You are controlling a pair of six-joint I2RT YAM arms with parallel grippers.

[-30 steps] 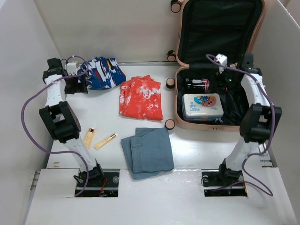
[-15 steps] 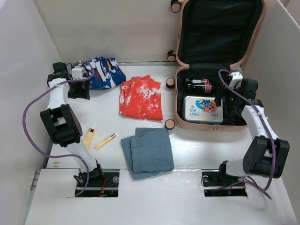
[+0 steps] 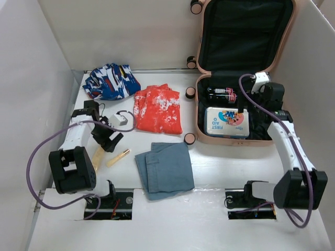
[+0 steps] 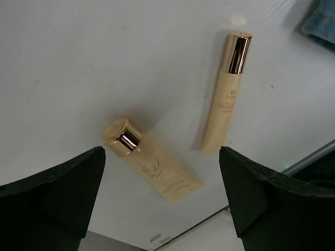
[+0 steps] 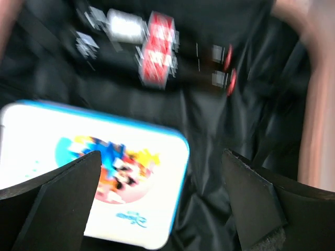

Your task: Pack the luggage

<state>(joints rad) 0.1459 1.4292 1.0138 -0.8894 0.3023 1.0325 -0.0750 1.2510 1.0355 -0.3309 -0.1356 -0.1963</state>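
Left wrist: left gripper (image 4: 161, 156) wide, empty

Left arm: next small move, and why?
Probably drop the left gripper straight down onto the shorter tube and close. Its jaws are open and empty. The wrist view shows the shorter tube lying flat on the table between the fingers, while the longer tube lies off towards one finger. Both are outside the suitcase.

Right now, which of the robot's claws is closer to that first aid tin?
Right. The right gripper hangs open just above the edge of the first aid tin, inside the luggage. The left gripper is far across the table, open over two cream tubes.
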